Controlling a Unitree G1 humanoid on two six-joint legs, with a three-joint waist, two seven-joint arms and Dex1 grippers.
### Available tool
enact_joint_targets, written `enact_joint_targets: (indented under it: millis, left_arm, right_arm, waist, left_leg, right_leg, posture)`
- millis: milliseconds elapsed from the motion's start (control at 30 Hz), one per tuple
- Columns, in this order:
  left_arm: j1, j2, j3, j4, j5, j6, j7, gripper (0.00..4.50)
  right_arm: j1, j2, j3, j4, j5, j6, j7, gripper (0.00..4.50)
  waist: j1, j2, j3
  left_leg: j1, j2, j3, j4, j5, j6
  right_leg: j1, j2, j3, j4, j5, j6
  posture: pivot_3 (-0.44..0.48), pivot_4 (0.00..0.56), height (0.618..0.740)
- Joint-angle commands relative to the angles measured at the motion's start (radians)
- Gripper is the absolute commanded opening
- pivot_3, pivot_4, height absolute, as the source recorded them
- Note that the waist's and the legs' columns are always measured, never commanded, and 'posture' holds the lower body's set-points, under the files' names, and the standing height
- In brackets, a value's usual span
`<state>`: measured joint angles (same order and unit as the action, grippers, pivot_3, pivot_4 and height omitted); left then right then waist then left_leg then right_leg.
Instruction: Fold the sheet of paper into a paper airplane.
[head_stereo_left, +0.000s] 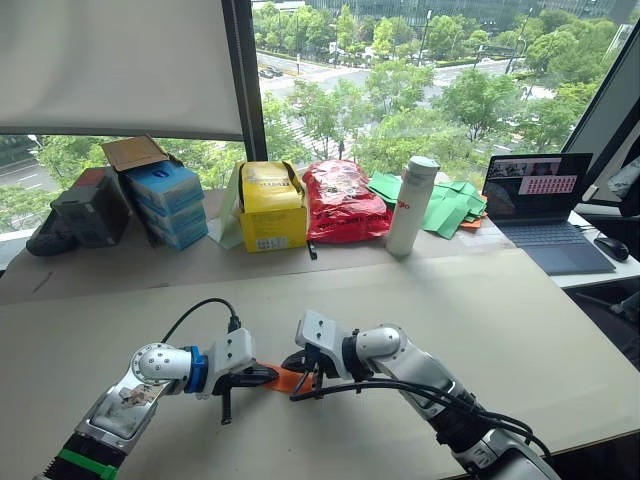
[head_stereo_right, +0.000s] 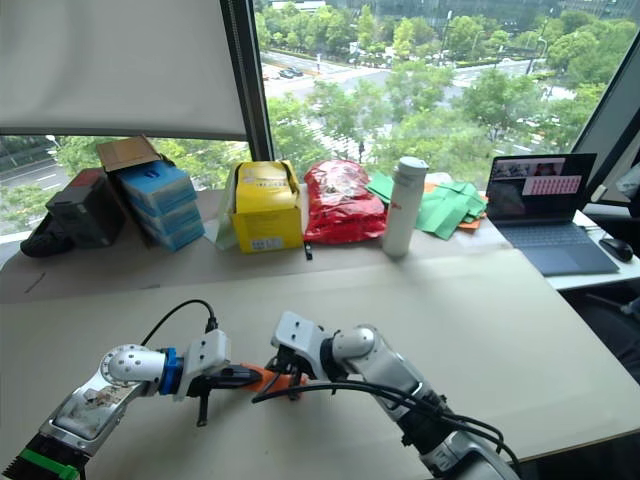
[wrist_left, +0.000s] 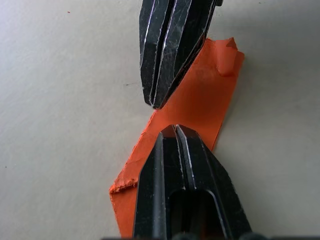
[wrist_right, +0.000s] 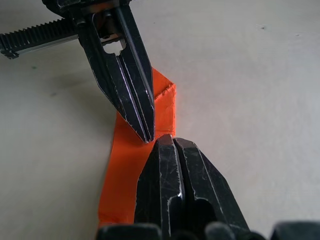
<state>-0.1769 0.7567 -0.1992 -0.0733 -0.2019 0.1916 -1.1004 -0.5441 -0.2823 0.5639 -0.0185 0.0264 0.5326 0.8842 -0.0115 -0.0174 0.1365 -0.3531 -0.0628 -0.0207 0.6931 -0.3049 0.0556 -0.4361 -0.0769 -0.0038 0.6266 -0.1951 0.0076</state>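
Two grippers meet tip to tip over the sheet of paper (wrist_left: 200, 102), a narrow orange folded strip lying flat on the pale desk (head_stereo_left: 520, 320). The left gripper (wrist_left: 175, 131) has its jaws pressed together with no gap, their tips resting on the strip. The right gripper (wrist_right: 171, 141) likewise has its jaws closed against each other, tips down on the orange surface. Neither pair has the paper between its jaws; both press on top of it. The two sets of tips sit just beside one another, almost touching, near the middle of the strip. Past the left jaws the strip runs on under the right jaws to an end with a small curled corner; behind the left jaws its edge looks rough and slightly torn. Well beyond both jaws, along the far edge of the desk by the window, stand a yellow box (head_stereo_left: 270, 208), a crinkled red bag (head_stereo_left: 342, 202), a white bottle (head_stereo_left: 411, 206), green paper pieces (head_stereo_left: 445, 208) and an open laptop (head_stereo_left: 540, 200).
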Motion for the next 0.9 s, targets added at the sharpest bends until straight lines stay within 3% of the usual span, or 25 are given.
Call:
enact_joint_targets:
  millis: [33,433,900]
  left_arm:
    - [0.022,0.003,-0.024,0.036,0.046,0.029,0.016,0.00]
    - [0.012,-0.002,-0.028,0.042,0.050,0.032,0.018,0.00]
    - [-0.001,0.001,-0.034,0.053,0.049,0.033,0.020,0.00]
  right_arm:
    - [-0.012,-0.011,0.018,0.014,-0.028,0.008,0.005,0.02]
    - [0.010,-0.088,0.068,0.016,-0.079,0.047,0.020,0.02]
    - [0.099,-0.226,0.060,-0.124,-0.104,0.077,0.010,0.02]
  waist:
    - [0.000,0.000,0.000]
    - [0.003,0.000,0.000]
    - [0.013,0.001,-0.001]
  left_leg:
    - [0.000,0.000,0.000,0.000,0.000,0.000]
    - [0.000,0.000,-0.001,0.000,0.000,0.001]
    - [0.001,0.000,-0.001,0.000,-0.001,0.002]
  right_leg:
    - [0.000,0.000,0.000,0.000,0.000,0.000]
    - [0.000,0.000,-0.001,-0.001,0.000,0.000]
    - [0.003,-0.001,-0.002,-0.003,0.000,0.001]
  posture:
    - [0.000,0.150,0.740]
    - [0.000,0.150,0.740]
    - [0.000,0.150,0.740]
